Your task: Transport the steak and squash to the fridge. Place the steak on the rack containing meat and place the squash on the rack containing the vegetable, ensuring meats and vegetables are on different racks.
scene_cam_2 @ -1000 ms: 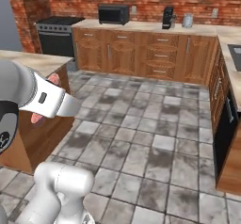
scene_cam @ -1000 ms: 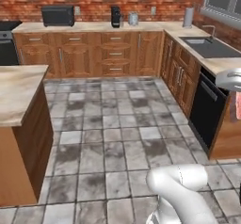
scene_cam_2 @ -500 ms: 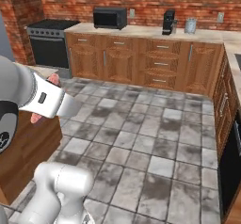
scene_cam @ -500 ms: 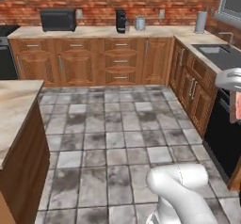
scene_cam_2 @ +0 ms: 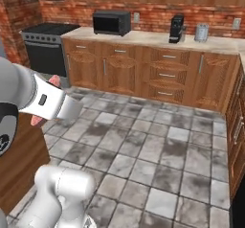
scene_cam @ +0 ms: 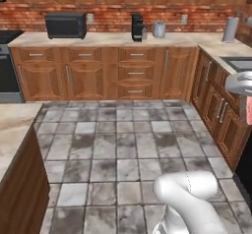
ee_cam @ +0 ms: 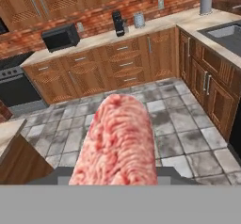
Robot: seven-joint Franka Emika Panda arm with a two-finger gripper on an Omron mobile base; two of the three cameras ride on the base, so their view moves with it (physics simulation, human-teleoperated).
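While the gripper (ee_cam: pixel 115 183) stays hidden under its load in the hand view, its fingers are evidently clamped on the marbled pink-and-red slab of raw steak (ee_cam: pixel 117 143), which rises from between them and points out over the room. In the right base view a sliver of that steak (scene_cam_2: pixel 53 82) peeks above the white forearm, and in the left base view its pink edge (scene_cam: pixel 247 111) hangs below the wrist at the far right. So the meat is up in the air, carried high above the grey stone-tiled floor (scene_cam: pixel 118 149), clear of everything.

Beyond it stands the long run of brown wooden cabinets (scene_cam_2: pixel 143 69) under a pale counter, with a black microwave (scene_cam_2: pixel 111 22), a black coffee machine (scene_cam_2: pixel 176 28) and a small steel toaster (scene_cam_2: pixel 201 32) on top. A black oven range (scene_cam_2: pixel 44 50) stands at the left end, a sink (ee_cam: pixel 228 34) on the right-hand counter, and the corner of a wooden island (scene_cam: pixel 17 174) sits close on the left.

I see no fridge from here, nor the squash. To my mind this is the carrying stretch: the sensible thing is to hold the grip firm, keep the steak level and high past the island corner, and turn smoothly until the fridge comes into sight.
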